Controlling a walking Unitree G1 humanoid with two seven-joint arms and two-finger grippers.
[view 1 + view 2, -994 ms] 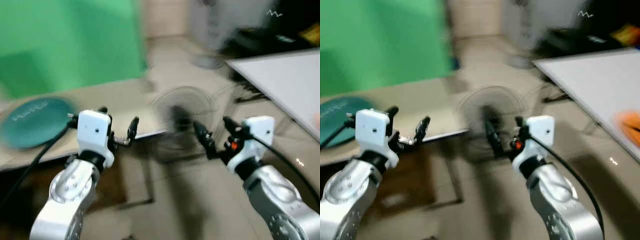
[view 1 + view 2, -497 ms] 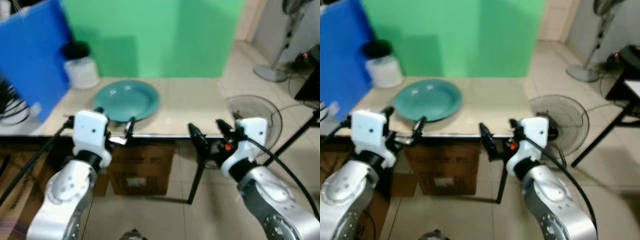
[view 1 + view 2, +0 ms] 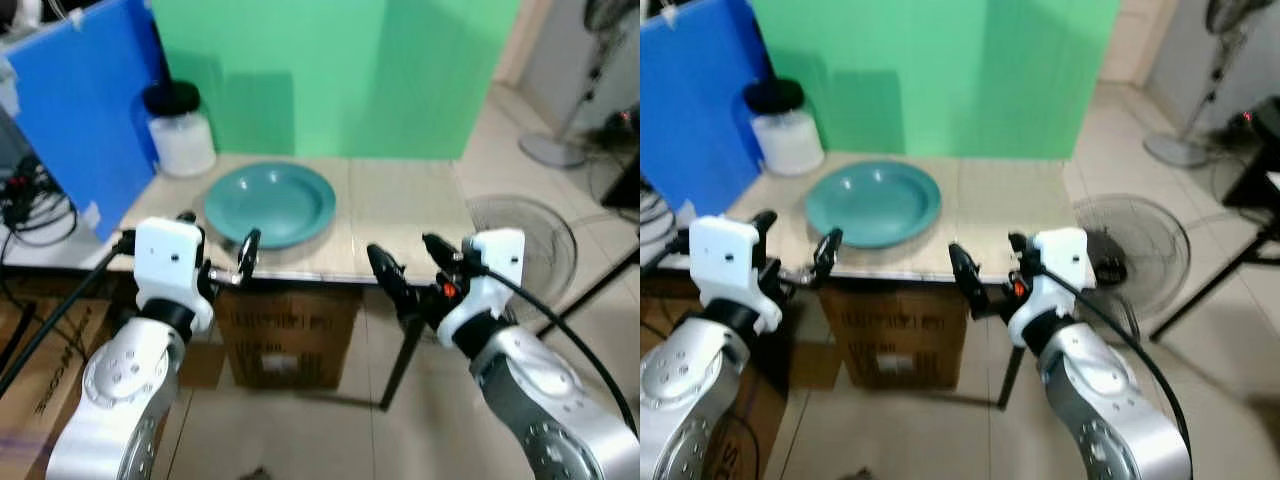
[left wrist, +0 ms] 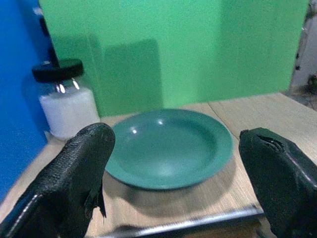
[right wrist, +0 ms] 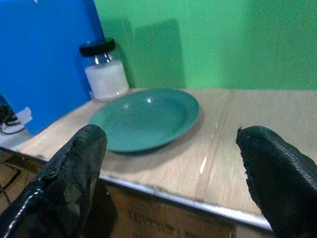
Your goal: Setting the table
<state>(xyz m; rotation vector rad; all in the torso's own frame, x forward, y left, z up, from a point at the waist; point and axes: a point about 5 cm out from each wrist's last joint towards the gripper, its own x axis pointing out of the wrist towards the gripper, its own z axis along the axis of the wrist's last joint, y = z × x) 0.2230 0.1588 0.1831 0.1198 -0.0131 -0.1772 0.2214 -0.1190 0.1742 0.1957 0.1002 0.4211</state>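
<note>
Both my left claw and right claw gape empty; the plate at twelve o'clock rests flat and wholly on the bench.

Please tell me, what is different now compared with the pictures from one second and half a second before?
Mostly the camera turned: a second ago it swept blurred past the floor fan; now it faces the wooden table squarely. The teal plate lies in the same spot beside the white jar. The left gripper and right gripper stay open and empty before the table edge. Nothing was grasped or released.
</note>
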